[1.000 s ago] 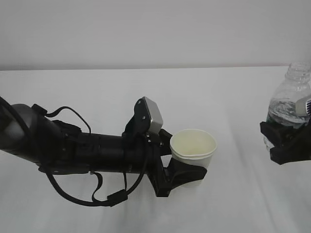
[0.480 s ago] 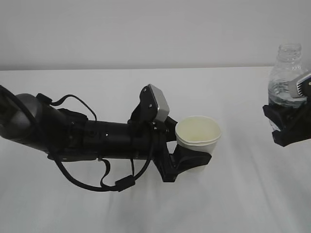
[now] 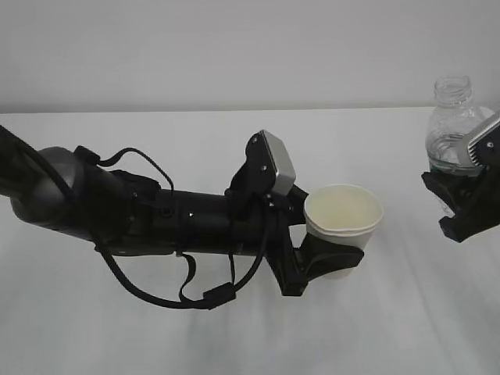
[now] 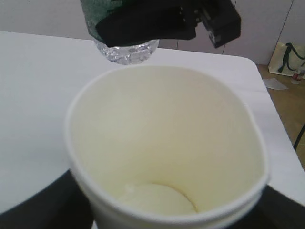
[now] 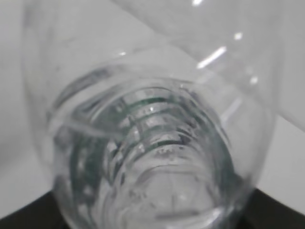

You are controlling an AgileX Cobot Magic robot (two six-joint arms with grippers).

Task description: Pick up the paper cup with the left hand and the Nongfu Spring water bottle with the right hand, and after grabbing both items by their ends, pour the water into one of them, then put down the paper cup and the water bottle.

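Note:
The paper cup point(image 3: 344, 223) is white with a cream inside and is held upright above the table. My left gripper point(image 3: 331, 262) is shut on its lower part. In the left wrist view the cup point(image 4: 167, 138) fills the frame, its inside bare down to the bottom, with dark fingers point(image 4: 33, 205) at the corners. At the right edge my right gripper point(image 3: 462, 200) is shut on the base of the Nongfu Spring water bottle point(image 3: 448, 125), which stands upright and capless with water point(image 3: 444, 155) in it. The bottle point(image 5: 152, 143) fills the right wrist view. Its base point(image 4: 126, 50) hangs just beyond the cup.
A white table point(image 3: 234, 336) runs back to a pale wall. In the left wrist view the table's right edge point(image 4: 259, 81) drops to a brown floor where a bag point(image 4: 288, 59) stands.
My left arm has carried the cup to the right, toward the bottle. The right gripper has lifted the bottle a little.

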